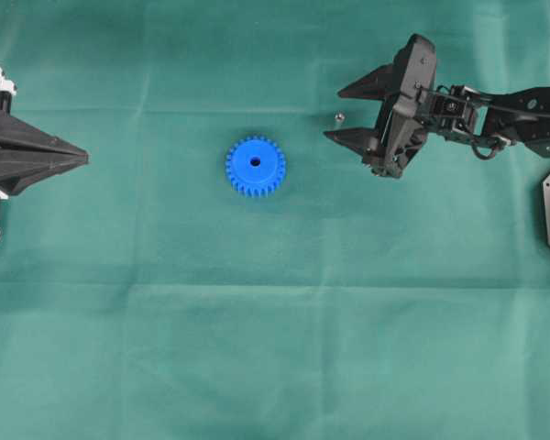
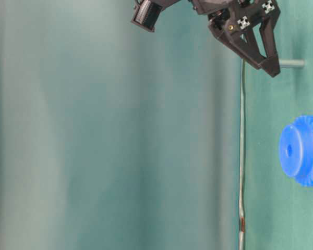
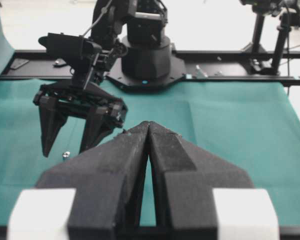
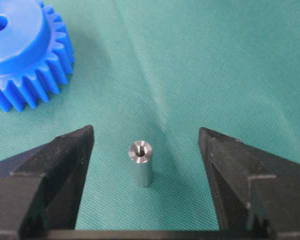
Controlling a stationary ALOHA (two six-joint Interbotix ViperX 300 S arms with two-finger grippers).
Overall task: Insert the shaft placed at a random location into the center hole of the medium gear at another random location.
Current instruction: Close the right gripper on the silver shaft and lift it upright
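Right tool [image 4: 145, 145] stands wide, its two black fingers [image 4: 57, 165] either side of the shaft [image 4: 140, 164] and touching nothing. That small silver pin stands upright on the green cloth of the bench [image 1: 257, 348], near the blue medium gear [image 1: 255, 166] but apart from it; the gear lies flat with its center hole [image 1: 255, 162] facing up. The step in hand looks like the grasp. To do it well, the tool should come straight down with the pin centred between the fingers, then close slowly and evenly, since one finger arriving first would likely topple it. A grip low enough to hold firm, with the pin kept vertical, suits the insertion. Left tool [image 3: 149, 165] rests pressed shut, well away at the bench's edge.
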